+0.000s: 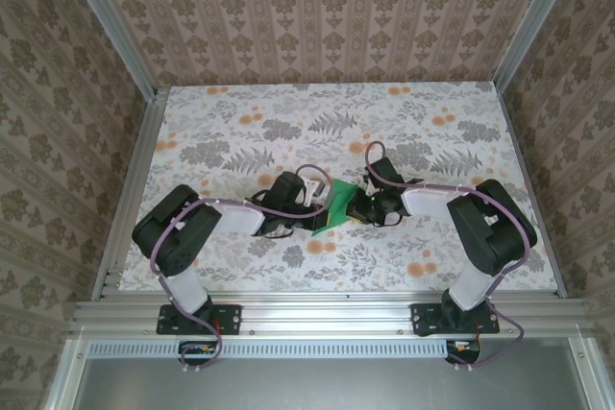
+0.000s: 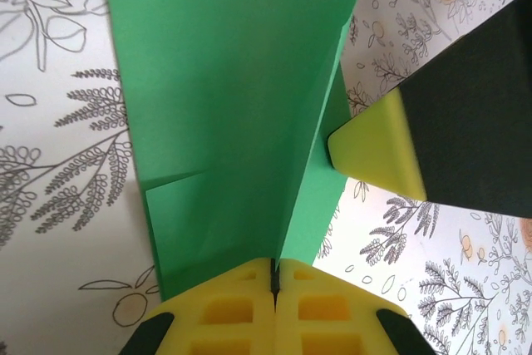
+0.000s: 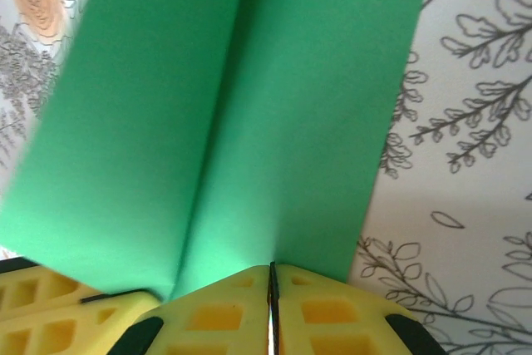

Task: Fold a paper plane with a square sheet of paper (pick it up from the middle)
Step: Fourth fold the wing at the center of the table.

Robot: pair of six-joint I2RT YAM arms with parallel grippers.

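Floral-patterned table (image 1: 221, 122) (grey ferns, orange blooms), aluminium rails (image 1: 327, 306) at edges

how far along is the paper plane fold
Done: the green sheet of paper is doubled along a centre crease, clearest in the right wrist view. In hand: the left gripper is shut on an edge of it and the right gripper is still part open at the paper, facing each other. Left: it looks broad, not yet a narrow pointed dart, so the later folds seem undone.
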